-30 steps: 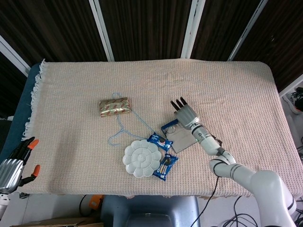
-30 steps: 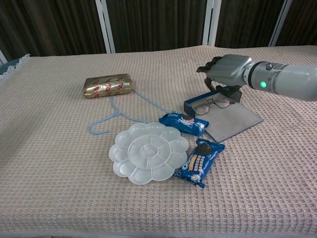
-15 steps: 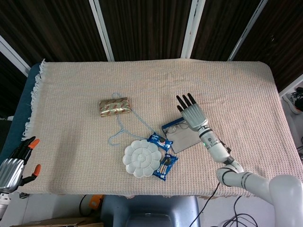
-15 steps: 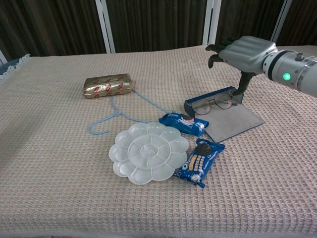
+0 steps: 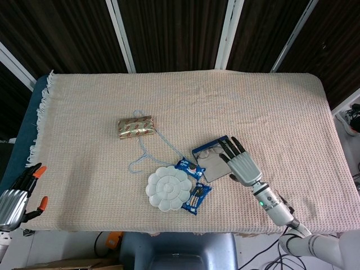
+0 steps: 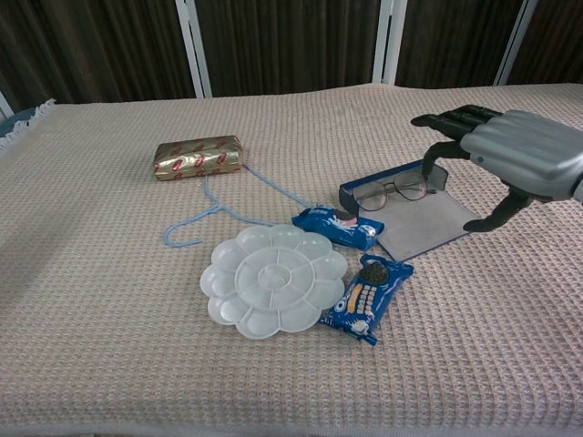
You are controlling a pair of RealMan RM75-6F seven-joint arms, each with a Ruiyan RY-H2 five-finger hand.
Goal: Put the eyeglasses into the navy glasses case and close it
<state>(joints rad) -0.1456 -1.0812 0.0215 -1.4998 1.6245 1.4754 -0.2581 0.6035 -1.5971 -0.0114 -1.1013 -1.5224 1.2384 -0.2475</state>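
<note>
The right hand (image 6: 510, 159) hovers with fingers spread, holding nothing, above the open navy glasses case (image 6: 414, 208) containing the eyeglasses (image 6: 392, 190).

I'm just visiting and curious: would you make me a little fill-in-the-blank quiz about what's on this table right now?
The eyeglasses lie inside the open ____ glasses case.
The right hand hovers above the case with fingers spread, holding ____.
The light blue clothes hanger runs from the ____-wrapped packet.
The flower-shaped palette is coloured ____.

Missing words: navy; nothing; gold; white
</note>
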